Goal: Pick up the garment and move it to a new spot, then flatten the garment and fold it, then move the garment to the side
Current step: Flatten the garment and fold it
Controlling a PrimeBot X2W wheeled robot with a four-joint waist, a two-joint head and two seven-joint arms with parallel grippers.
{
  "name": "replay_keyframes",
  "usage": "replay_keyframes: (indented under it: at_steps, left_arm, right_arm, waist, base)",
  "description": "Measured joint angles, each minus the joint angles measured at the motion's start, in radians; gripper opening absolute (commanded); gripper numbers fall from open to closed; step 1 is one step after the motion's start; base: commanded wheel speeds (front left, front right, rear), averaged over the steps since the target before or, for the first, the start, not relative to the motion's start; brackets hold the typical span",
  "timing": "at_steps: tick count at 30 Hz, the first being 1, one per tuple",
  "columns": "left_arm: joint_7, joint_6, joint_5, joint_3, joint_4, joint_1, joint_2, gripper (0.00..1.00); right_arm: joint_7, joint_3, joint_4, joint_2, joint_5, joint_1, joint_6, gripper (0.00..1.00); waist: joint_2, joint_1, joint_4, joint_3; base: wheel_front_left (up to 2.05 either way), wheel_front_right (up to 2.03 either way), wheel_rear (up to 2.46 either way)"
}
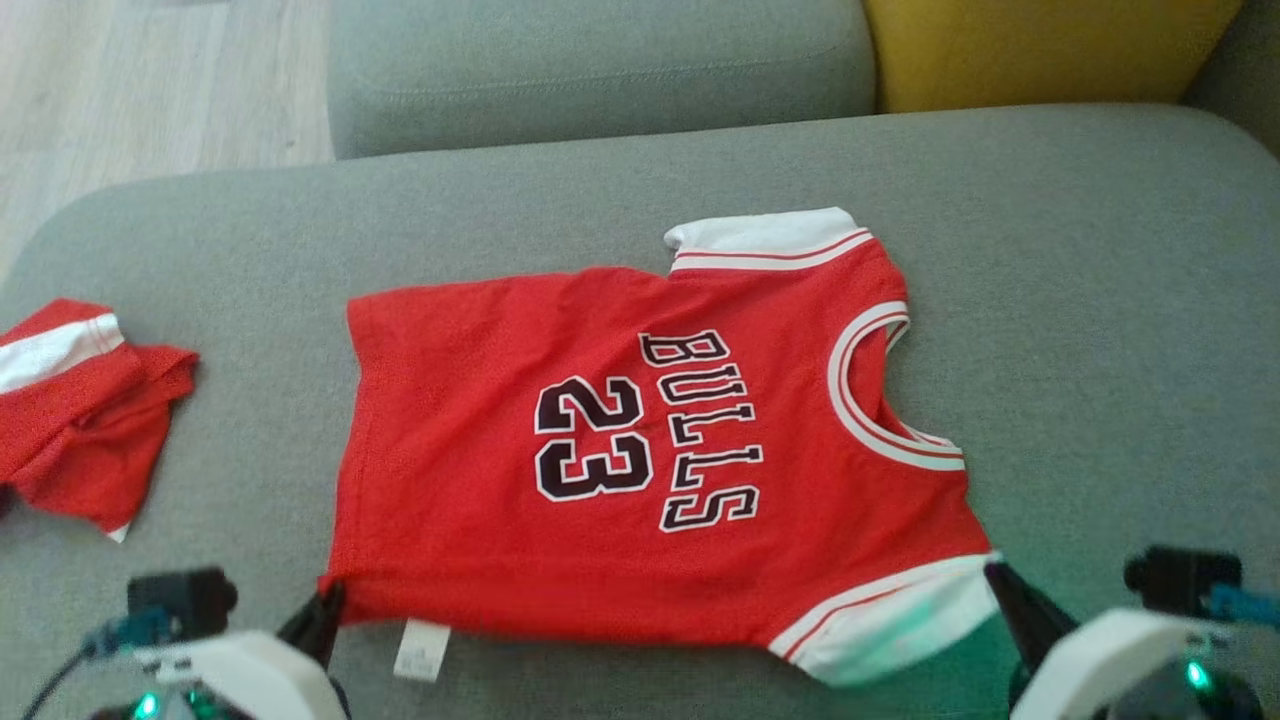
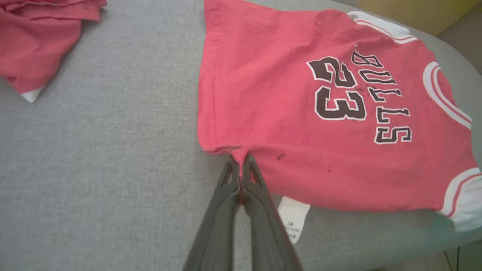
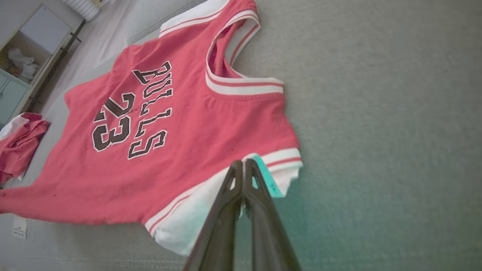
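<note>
While the red jersey [image 1: 600, 450] lies spread flat on the grey sofa cushion [image 1: 1100, 300], the left gripper [image 2: 240, 165] pinches its hem corner and the right gripper [image 3: 244, 165] its white sleeve edge.

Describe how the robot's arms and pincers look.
The left pincer and the right pincer each have two long, dark, tapering fingers. Behind them sit glossy white wrist shells, each carrying a green light, a black boxy module and a blue-ended cable.
</note>
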Motion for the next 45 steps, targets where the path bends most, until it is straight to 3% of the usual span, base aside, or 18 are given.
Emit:
replay_keyframes:
  at_steps: [10,16,23,24,25,26,30,33,40,45]
  left_arm:
    - [0.096,-0.042,-0.1,0.004,0.173,-0.209,0.003,0.0]
    - [0.148,-0.06,-0.173,0.022,0.249,-0.327,-0.001,0.0]
    - [0.121,-0.068,-0.201,0.05,0.33,-0.415,-0.004,0.0]
    - [0.115,-0.069,-0.201,0.053,0.339,-0.422,-0.004,0.08]
    - [0.111,-0.069,-0.201,0.055,0.349,-0.428,-0.007,0.47]
    - [0.104,-0.07,-0.201,0.057,0.361,-0.431,-0.009,1.0]
    - [0.049,-0.077,-0.2,0.06,0.388,-0.429,-0.022,1.0]
    - [-0.057,-0.072,-0.17,0.068,0.382,-0.422,-0.038,1.0]
    - [-0.394,-0.014,-0.014,0.071,0.283,-0.325,-0.085,1.0]
    - [-0.55,0.023,0.08,0.055,0.234,-0.273,-0.102,1.0]
  right_arm:
    - [0.013,0.028,0.214,-0.044,0.005,-0.295,0.0,0.0]
    - [-0.057,0.072,0.335,-0.08,0.045,-0.479,0.0,0.0]
    - [-0.168,0.156,0.454,-0.127,0.093,-0.604,0.0,0.0]
    - [-0.181,0.167,0.468,-0.133,0.097,-0.617,0.0,0.0]
    - [-0.189,0.175,0.485,-0.137,0.11,-0.628,0.0,0.87]
    - [-0.201,0.187,0.498,-0.14,0.119,-0.634,0.0,1.0]
    - [-0.275,0.231,0.523,-0.151,0.12,-0.636,0.0,1.0]
    - [-0.373,0.25,0.51,-0.158,0.111,-0.625,0.0,1.0]
    - [-0.631,0.235,0.411,-0.165,-0.044,-0.496,0.0,1.0]
    - [-0.691,0.203,0.317,-0.161,-0.133,-0.41,0.0,1.0]
  waist:
    - [0.0,0.0,0.005,0.06]
    - [0.0,0.0001,0.006,0.108]
    - [0.0,0.0002,0.009,0.153]
    - [0.0,0.0002,0.01,0.157]
    - [0.0,0.0002,0.011,0.161]
    - [0.0,0.0002,0.012,0.164]
    - [0.0,0.0002,0.01,0.17]
    - [0.0,0.0002,0.007,0.171]
    - [0.0,0.0001,-0.003,0.154]
    - [0.0,0.0001,-0.006,0.131]
  base:
    - [0.0,0.0,0.0]
    - [0.0,0.0,0.0]
    - [0.0,0.0,0.0]
    - [0.0,0.0,0.0]
    - [0.0,0.0,0.0]
    - [0.0,0.0,0.0]
    - [0.0,0.0,0.0]
    - [0.0,0.0,0.0]
    - [0.0,0.0,0.0]
    - [0.0,0.0,0.0]
